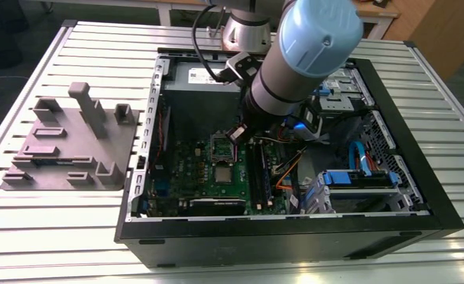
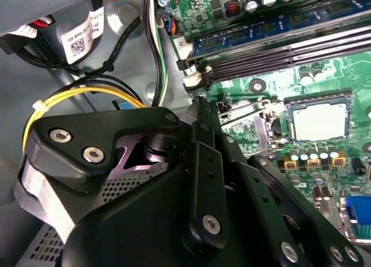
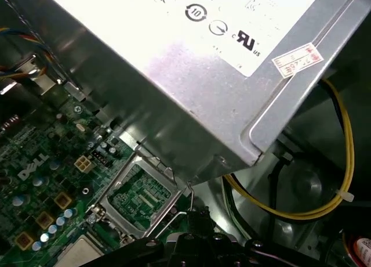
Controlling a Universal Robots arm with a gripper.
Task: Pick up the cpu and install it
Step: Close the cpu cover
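Observation:
The cpu [image 1: 224, 173] is a small silver-grey square lying flat in its socket on the green motherboard [image 1: 188, 171]; it also shows in the second wrist view [image 2: 319, 121]. Beside it the socket's metal frame [image 1: 222, 149] stands swung open, and board shows through its window [image 3: 139, 194]. My gripper [image 1: 238, 135] hangs just past that frame, toward the power supply. Its black fingers meet in a narrow tip [image 2: 200, 104], shut, with no chip between them. A thin wire lever [image 3: 189, 190] of the socket ends right at the tip [image 3: 196, 213]; whether it is clamped I cannot tell.
The grey power supply box [image 3: 191, 64] looms close over the gripper. Yellow and black cables [image 3: 342, 162] loop beside it. Memory slots [image 2: 278, 46] run alongside the socket. Blue drive bays [image 1: 358, 177] fill the case's right side. A grey fixture block [image 1: 70, 142] sits on the slatted table.

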